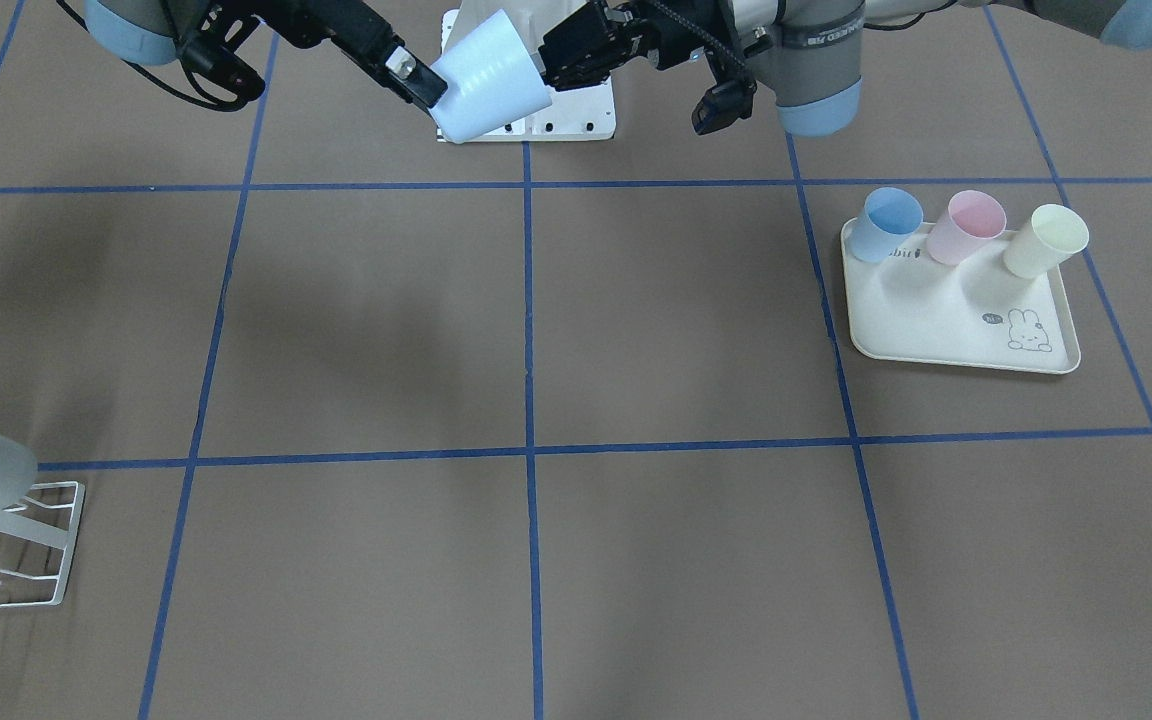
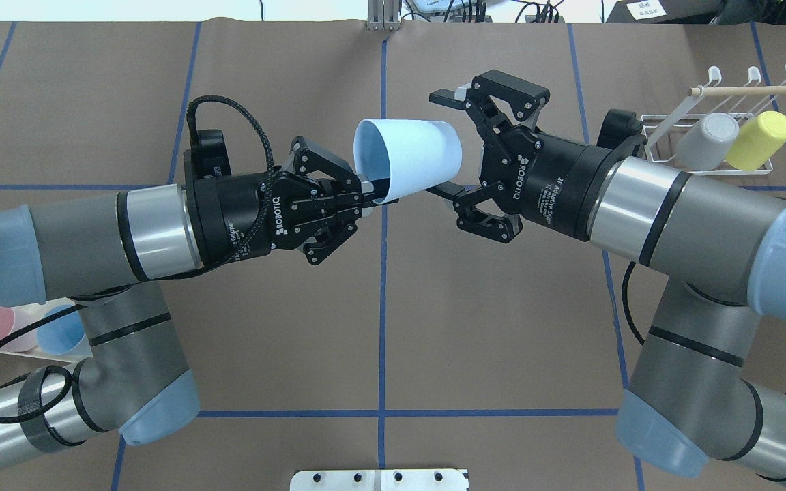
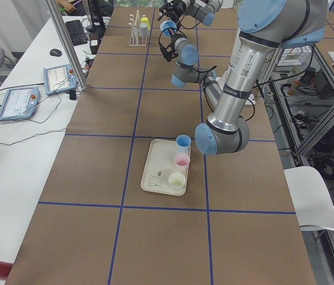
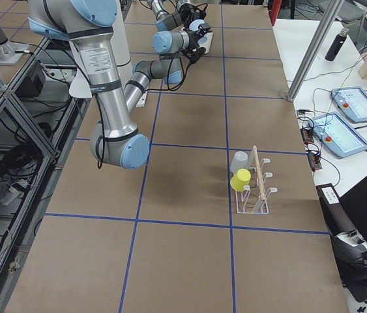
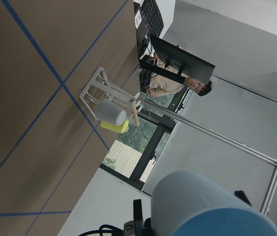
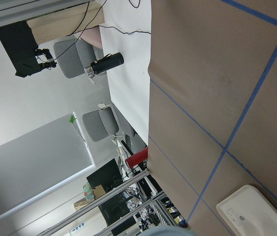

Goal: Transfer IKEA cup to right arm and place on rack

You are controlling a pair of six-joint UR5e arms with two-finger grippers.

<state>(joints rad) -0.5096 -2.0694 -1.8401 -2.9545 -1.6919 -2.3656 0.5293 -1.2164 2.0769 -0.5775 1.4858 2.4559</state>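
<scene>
The pale blue tapered plastic cup (image 2: 410, 160) hangs in the air over the middle of the brown paper-covered worktop (image 2: 502, 307), lying almost on its side between the two arms. Its long axis runs from one gripper to the other. The open mouth faces the left gripper (image 2: 369, 196), which is clenched on the rim with one finger inside, and the closed base points at the right gripper (image 2: 445, 145). The right gripper is spread wide, with a finger on either side of the base end. The finger farther from the robot looks clear of the wall; I cannot tell whether the nearer one touches. I'd judge it needs only to squeeze across the base before the left lets go. The small white wire rack with a wooden rod (image 2: 734, 89) stands well off on the right arm's side, carrying a grey cup (image 2: 707, 140) and a yellow cup (image 2: 761, 140).
</scene>
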